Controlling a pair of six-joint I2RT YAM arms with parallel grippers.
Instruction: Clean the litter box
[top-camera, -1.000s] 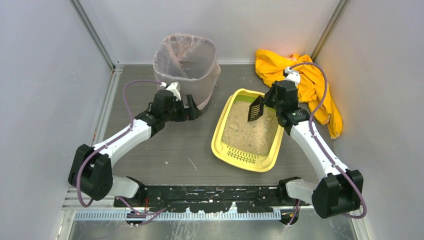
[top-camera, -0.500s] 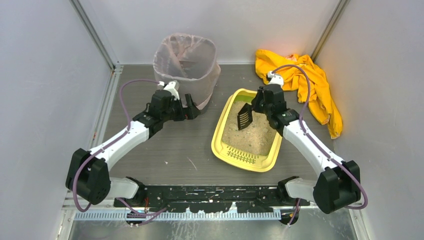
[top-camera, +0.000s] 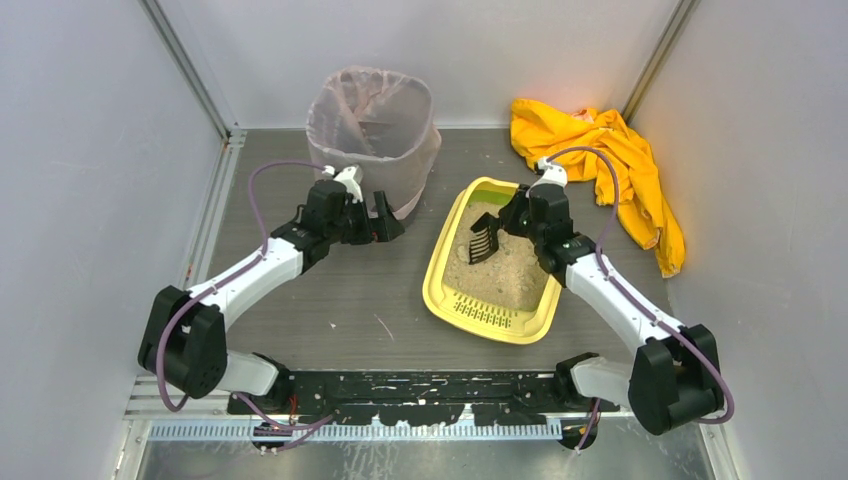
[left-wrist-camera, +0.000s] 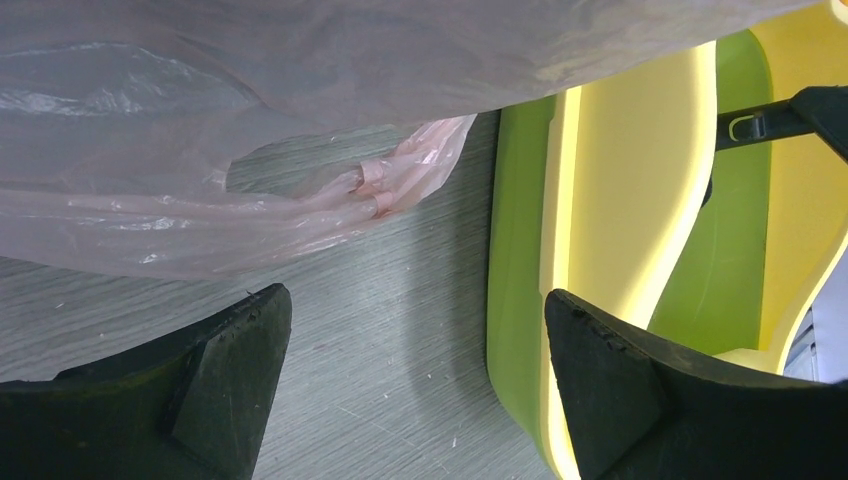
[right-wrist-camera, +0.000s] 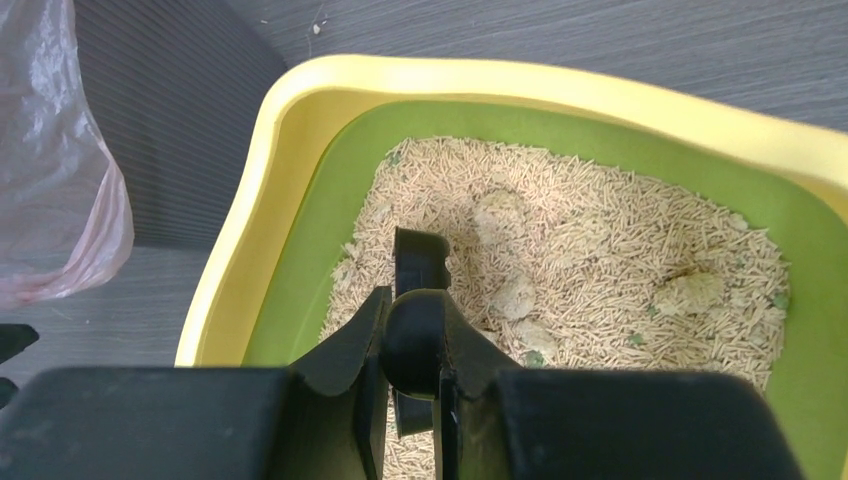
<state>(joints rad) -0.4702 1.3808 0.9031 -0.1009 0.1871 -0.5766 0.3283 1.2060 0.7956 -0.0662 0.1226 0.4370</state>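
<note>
The litter box (top-camera: 437, 291) is a shallow yellow tray with a green inner wall, holding beige pellet litter (right-wrist-camera: 620, 230) with pale clumps (right-wrist-camera: 515, 296). My right gripper (top-camera: 513, 220) hangs over the box's far end. It is shut on the handle of a black slotted scoop (top-camera: 483, 238), whose blade tips down and to the left, low over the litter. In the right wrist view the gripper (right-wrist-camera: 415, 312) clamps the scoop (right-wrist-camera: 420, 258) over the litter. My left gripper (top-camera: 385, 222) hangs open above the table between the bin and the box. Nothing lies between its fingers (left-wrist-camera: 232, 372); the box wall (left-wrist-camera: 518, 250) is by the right one.
A tall bin (top-camera: 372, 125) lined with a translucent pinkish bag (left-wrist-camera: 200, 150) stands at the back left of the litter box. A crumpled yellow cloth (top-camera: 600, 150) lies at the back right. Grey walls close in the table on three sides.
My right arm has swung left over the box. The scoop has moved left and lower, blade down, towards the litter. The left arm has hardly moved.
</note>
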